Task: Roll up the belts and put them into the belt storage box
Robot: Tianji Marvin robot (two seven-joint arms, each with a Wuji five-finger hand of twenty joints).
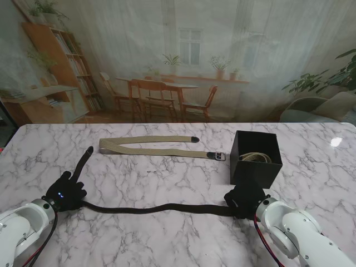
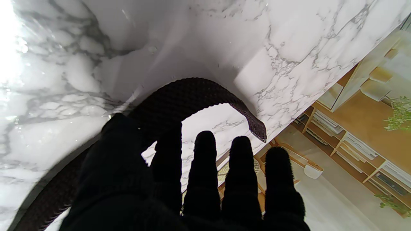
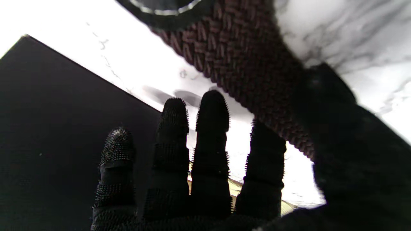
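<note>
A dark woven belt (image 1: 161, 209) lies stretched across the near side of the marble table (image 1: 183, 183), running between my two gloved hands. My left hand (image 1: 65, 192) is shut on the belt near its pointed tip (image 1: 86, 158), which sticks up and away from me. In the left wrist view the belt (image 2: 192, 93) arcs out from between thumb and forefinger. My right hand (image 1: 243, 201) is shut on the belt's other end, right in front of the black storage box (image 1: 256, 161). There the belt (image 3: 244, 57) passes between thumb and fingers, with the buckle (image 3: 167, 9) just beyond them.
A khaki belt (image 1: 150, 146) lies folded flat farther from me, its buckle (image 1: 218, 156) close to the box's left side. A rolled light belt (image 1: 256, 157) sits inside the box. The box wall (image 3: 57, 112) stands close beside my right fingers.
</note>
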